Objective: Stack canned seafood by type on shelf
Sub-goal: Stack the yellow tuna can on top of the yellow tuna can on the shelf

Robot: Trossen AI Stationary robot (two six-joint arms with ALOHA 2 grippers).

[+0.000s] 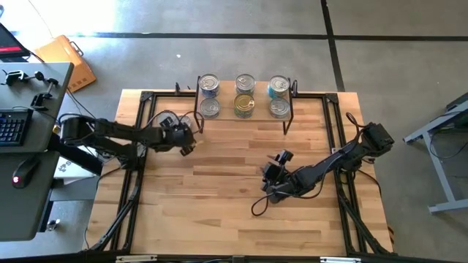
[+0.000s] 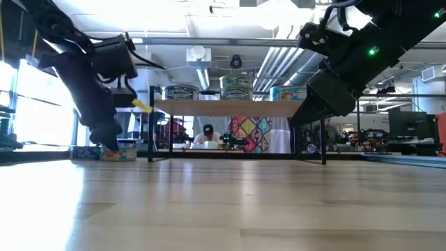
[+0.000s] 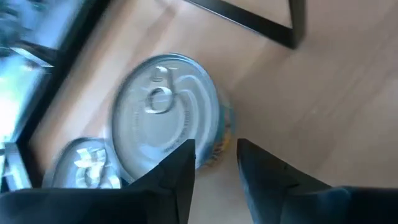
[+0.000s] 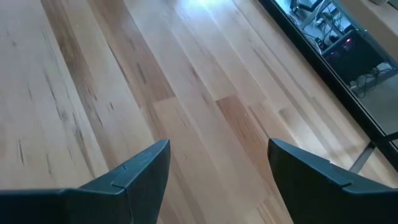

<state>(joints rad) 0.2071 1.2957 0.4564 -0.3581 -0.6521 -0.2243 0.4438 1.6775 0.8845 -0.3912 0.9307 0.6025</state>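
Note:
The shelf stands at the table's far edge with several tins on it: silver-lidded tins and one gold-lidded tin. A silver-lidded tin lies flat on the table left of the shelf. A second tin lies beside it. My left gripper is closing and slants down over the first tin's near edge: one finger over the lid, the other outside the wall. In the high view the gripper partly hides both tins. My right gripper hangs open over bare wood right of centre. My left gripper slants down at the silver-lidded tin's near edge, which shows in the gap between the fingers. I cannot tell whether either finger touches it. The tin lies flat on the table, lid up.
Black frame rails run along both sides of the table. The shelf's black left leg stands just beyond the tin. A desk with a keyboard lies off the left edge. Bare wood spans the table's middle and near part.

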